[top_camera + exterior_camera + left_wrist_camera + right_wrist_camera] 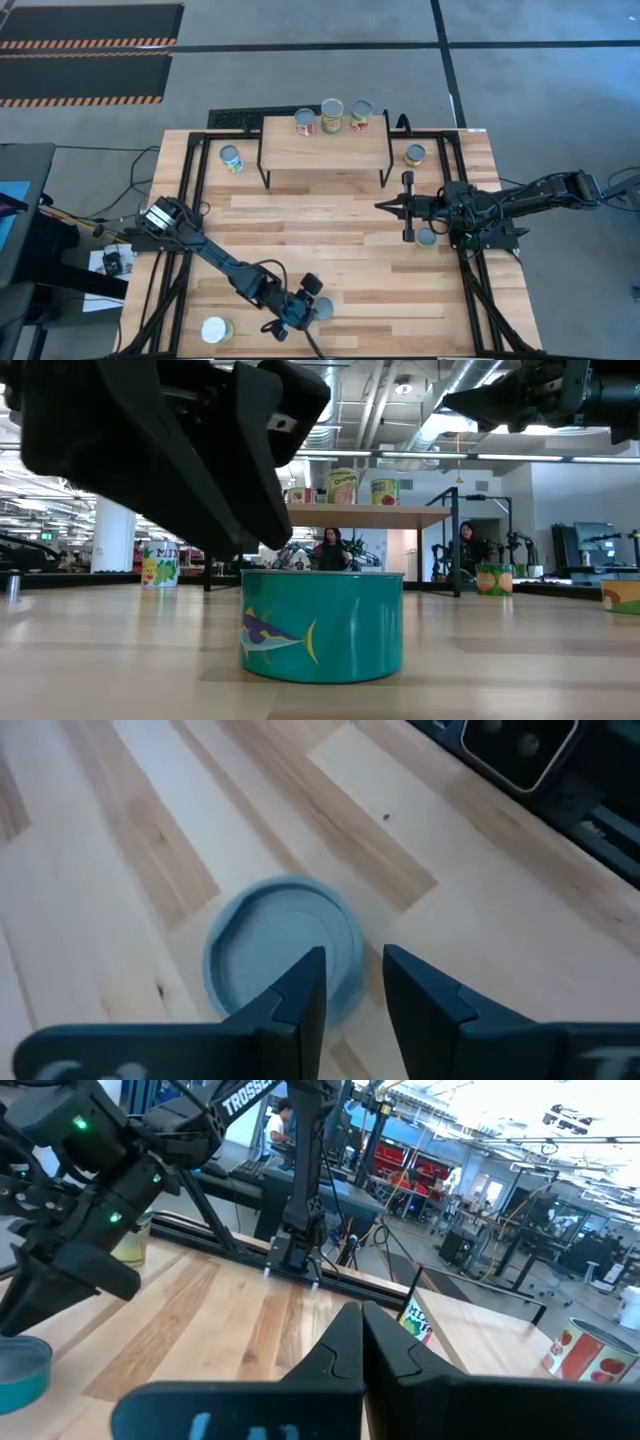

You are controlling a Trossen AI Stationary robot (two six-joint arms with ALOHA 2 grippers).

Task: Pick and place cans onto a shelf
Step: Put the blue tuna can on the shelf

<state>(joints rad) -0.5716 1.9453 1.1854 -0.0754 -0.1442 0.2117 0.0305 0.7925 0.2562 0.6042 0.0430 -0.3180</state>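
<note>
Where the wood-plank surface (330, 230) runs widest, its whole middle band lies bare between the two arms. At the near left corner a white-topped can (215, 329) stands close to the front edge, and at the far left a can with a green and yellow label (232, 159) stands just beside the shelf's left legs. Left of centre along the front edge, the left hand (300, 312) hangs low over a squat teal can with a fish on its label (321, 624); its fingers (300, 995) are spread a little, one tip over the can's lid and the other past its rim, gripping nothing. The shelf (325, 148) sits at the far edge, three cans in a row along its back: a red-labelled one (305, 123), a yellow-green one (331, 114) and a third with a green and yellow label (360, 116), the front half of the board free. Right of the shelf stands a can (414, 155) near the black frame rail. The right hand (384, 206) stretches level from the right edge toward the middle, fingers pressed together and empty, with another can (427, 237) just beside its wrist.
</note>
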